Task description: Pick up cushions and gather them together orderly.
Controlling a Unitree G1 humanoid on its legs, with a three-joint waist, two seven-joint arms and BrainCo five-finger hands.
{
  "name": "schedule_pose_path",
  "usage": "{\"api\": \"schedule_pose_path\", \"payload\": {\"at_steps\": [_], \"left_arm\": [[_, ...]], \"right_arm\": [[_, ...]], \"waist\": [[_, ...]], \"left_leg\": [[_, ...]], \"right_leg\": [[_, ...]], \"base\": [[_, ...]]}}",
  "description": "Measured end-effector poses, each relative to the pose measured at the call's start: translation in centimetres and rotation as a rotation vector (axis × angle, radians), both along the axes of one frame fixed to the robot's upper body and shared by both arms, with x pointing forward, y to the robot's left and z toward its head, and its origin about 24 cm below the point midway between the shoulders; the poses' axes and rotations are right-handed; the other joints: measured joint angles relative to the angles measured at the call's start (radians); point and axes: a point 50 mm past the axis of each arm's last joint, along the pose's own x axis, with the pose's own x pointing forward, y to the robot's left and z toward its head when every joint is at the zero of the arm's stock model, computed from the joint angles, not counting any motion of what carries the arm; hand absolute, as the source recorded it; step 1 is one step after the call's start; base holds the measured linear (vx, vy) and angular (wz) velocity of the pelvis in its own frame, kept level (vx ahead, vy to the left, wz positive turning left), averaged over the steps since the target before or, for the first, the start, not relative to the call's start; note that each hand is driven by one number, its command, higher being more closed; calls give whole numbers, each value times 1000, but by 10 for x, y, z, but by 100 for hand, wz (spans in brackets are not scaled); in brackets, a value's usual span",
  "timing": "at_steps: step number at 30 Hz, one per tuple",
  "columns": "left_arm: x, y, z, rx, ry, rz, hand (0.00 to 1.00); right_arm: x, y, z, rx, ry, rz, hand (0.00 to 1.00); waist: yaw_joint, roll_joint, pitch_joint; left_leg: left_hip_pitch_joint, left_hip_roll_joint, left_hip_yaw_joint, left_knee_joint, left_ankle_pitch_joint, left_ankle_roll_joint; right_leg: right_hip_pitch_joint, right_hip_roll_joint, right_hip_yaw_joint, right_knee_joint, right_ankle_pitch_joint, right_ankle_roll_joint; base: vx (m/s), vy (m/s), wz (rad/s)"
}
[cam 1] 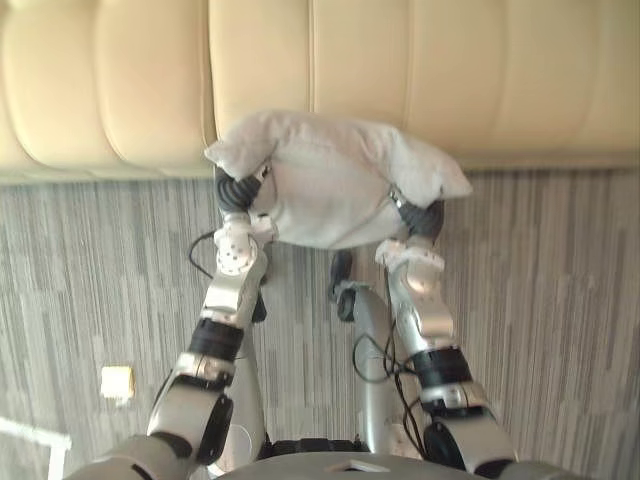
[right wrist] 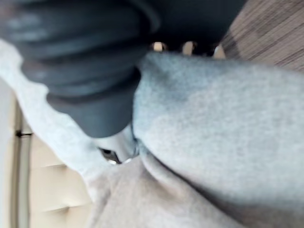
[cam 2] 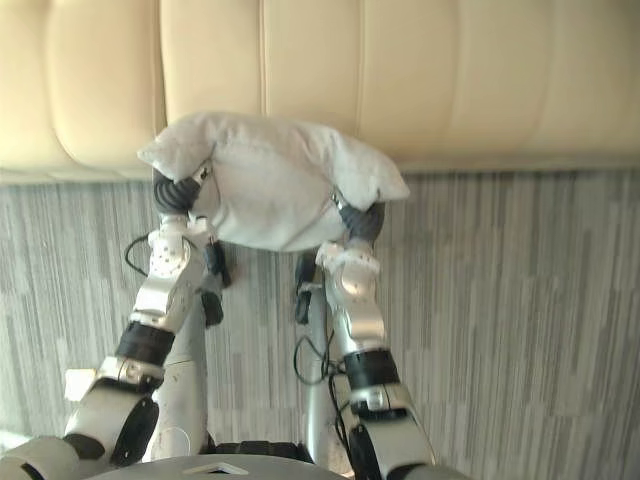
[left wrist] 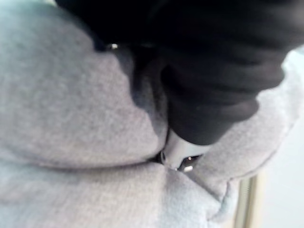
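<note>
A soft light-grey cushion (cam 1: 330,185) hangs in the air in front of a cream sofa (cam 1: 450,70), carried between both hands. My left hand (cam 1: 237,190) grips its left end and my right hand (cam 1: 425,215) its right end; the cushion covers only a small part of both. In the left wrist view the thumb (left wrist: 178,152) digs into the cushion (left wrist: 71,118), and the fabric folds around it. In the right wrist view the thumb (right wrist: 116,149) presses into the cushion (right wrist: 213,123) while fingertips (right wrist: 190,47) peep over its far edge.
The sofa's padded front runs across the whole far side, its lower edge just behind the cushion. Striped grey carpet (cam 1: 560,300) covers the floor. A small cream square object (cam 1: 117,381) lies on the carpet at the lower left.
</note>
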Motion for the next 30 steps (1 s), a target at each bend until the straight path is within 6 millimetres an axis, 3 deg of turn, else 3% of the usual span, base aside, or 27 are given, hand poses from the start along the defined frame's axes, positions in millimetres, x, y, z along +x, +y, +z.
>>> {"api": "schedule_pose_path", "payload": {"at_steps": [4, 10, 11, 14, 16, 18, 19, 22, 24, 25, 26, 27, 28, 30], "left_arm": [[-24, 9, -10, 11, 24, -4, 100], [-39, 11, -20, 4, 65, -28, 100], [-43, 10, -24, 0, 86, -40, 100], [-47, 9, -28, -1, 104, -47, 100], [-49, 10, -30, 3, 113, -47, 100], [-52, 9, -33, 6, 127, -53, 100], [-52, 9, -33, 6, 131, -56, 100], [-53, 8, -36, 10, 148, -64, 100], [-53, 7, -38, 14, 163, -72, 100], [-53, 8, -41, 18, 175, -76, 100], [-52, 10, -42, 30, 180, -75, 100], [-52, 11, -42, 30, 180, -71, 100], [-52, 14, -42, 34, 182, -60, 100], [-52, 16, -43, 46, 183, -62, 100]], "right_arm": [[-19, 2, 0, -22, 4, 45, 100], [-28, 0, 0, -97, 5, 48, 100], [-32, -1, -3, -110, 21, 42, 100], [-41, -3, 0, -119, 27, 30, 100], [-42, -4, 4, -121, 12, 27, 100], [-43, -5, 9, -120, -6, 13, 100], [-43, -5, 9, -119, -6, 11, 100], [-43, -6, 8, -120, -2, 1, 100], [-43, -8, 7, -122, 6, -6, 100], [-42, -8, 2, -121, 22, -5, 100], [-39, -7, -2, -122, 39, -1, 100], [-38, -6, -3, -125, 45, 5, 100], [-37, -5, -8, -123, 66, 14, 100], [-36, -3, -14, -121, 97, 20, 100]], "waist": [[7, -1, -68], [7, -1, -120], [10, -1, -119], [13, -1, -120], [16, 1, -120], [33, 5, -122], [34, 6, -124], [30, 7, -126], [30, -5, -126], [33, -14, -137], [29, -31, -140], [36, -33, -141], [42, -37, -143], [60, -44, -147]], "left_leg": [[103, -2, 5, -33, -27, -15], [155, 5, -1, -21, -51, -27], [150, 20, -1, 70, -87, -35], [96, 48, 12, 244, -95, -36], [63, 74, 47, 327, -91, -30], [16, 120, 81, 381, -154, 22], [14, 123, 81, 365, -170, 25], [6, 115, 67, 205, -179, 13], [-11, 99, 48, 148, -122, -15], [-1, 64, 59, 152, -73, 6], [-15, 47, 68, 199, -122, 14], [-36, 50, 69, 259, -162, 37], [-61, 53, 87, 375, -238, 70], [-33, 27, 138, 433, -346, 88]], "right_leg": [[114, 6, -6, -57, -12, 5], [197, 12, -22, -92, -21, 7], [233, 11, -30, -82, -41, 6], [278, 2, -58, -64, -70, 9], [296, -5, -71, -53, -100, -2], [306, -8, -82, -57, -106, -2], [307, -11, -82, -59, -108, 1], [315, -63, -78, -62, -127, 37], [334, -104, -67, -79, -135, 85], [354, -135, -42, -116, -135, 121], [378, -143, -15, -164, -130, 119], [397, -143, -3, -197, -120, 117], [429, -162, 25, -225, -95, 150], [390, -207, 114, -142, -64, 188]], "base": [[163, -14, 0], [98, -11, 5], [46, -6, 15], [5, 9, 34], [-31, 50, 30], [5, 101, 12], [42, 112, -2], [187, 331, 16], [234, 357, 17], [306, 379, 14], [336, 393, 7], [376, 407, -5], [389, 431, -24], [387, 449, -48]]}}
